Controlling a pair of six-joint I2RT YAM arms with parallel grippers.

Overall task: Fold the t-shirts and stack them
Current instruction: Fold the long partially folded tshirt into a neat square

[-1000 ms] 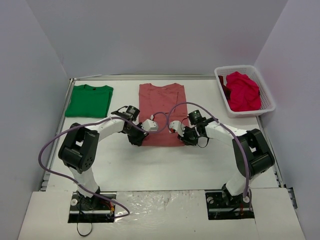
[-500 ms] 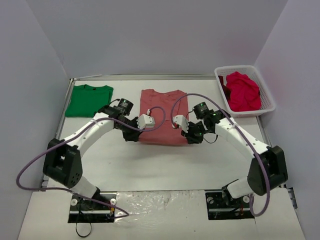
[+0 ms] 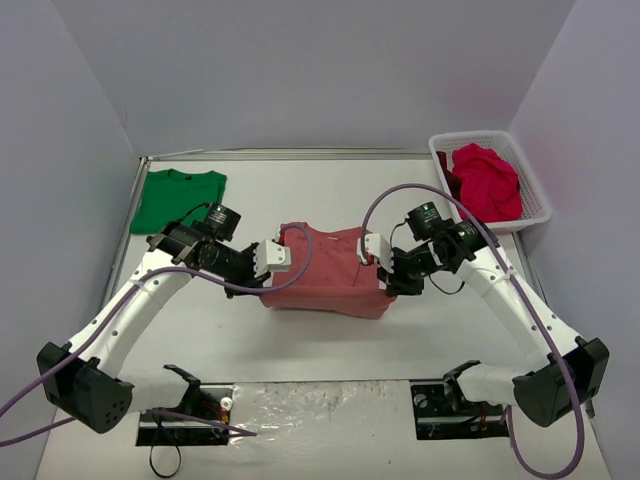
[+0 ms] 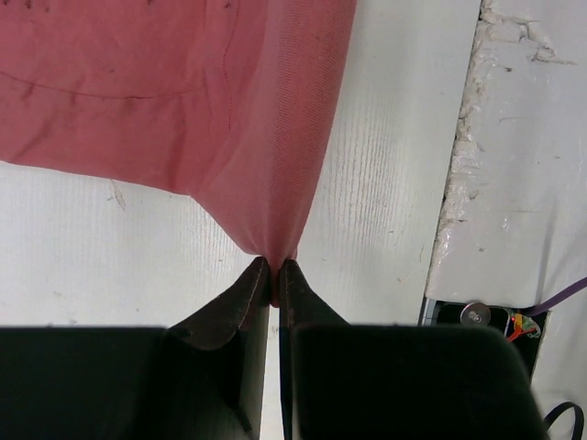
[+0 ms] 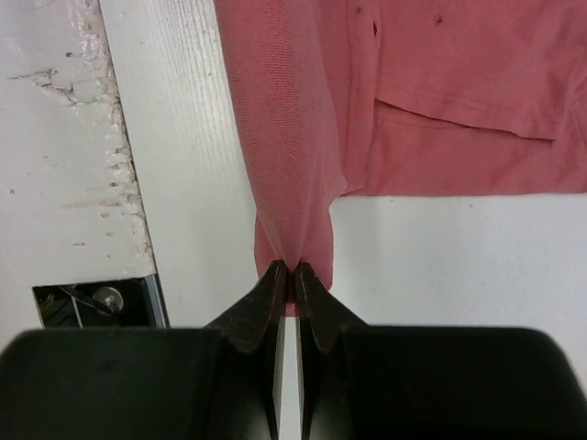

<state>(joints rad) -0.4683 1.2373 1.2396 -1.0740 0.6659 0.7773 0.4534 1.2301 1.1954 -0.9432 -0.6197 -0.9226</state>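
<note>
Grip: left hand (image 4: 273, 266) and right hand (image 5: 292, 269) both clamp salmon-pink t-shirt (image 3: 320, 275), lifted.

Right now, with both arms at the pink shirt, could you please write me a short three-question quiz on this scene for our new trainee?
1. True or false: the left gripper hangs open, clear of the salmon-pink t-shirt.
2. Where does the green t-shirt lie? A) draped over an arm B) flat on the table, far left C) under the pink one.
3. Fill in: the crimson t-shirts lie heaped in the white ___.
Key: 1 false: it and the right gripper are each shut on a pinch of that shirt's edge. 2 B. 3 basket.
</note>
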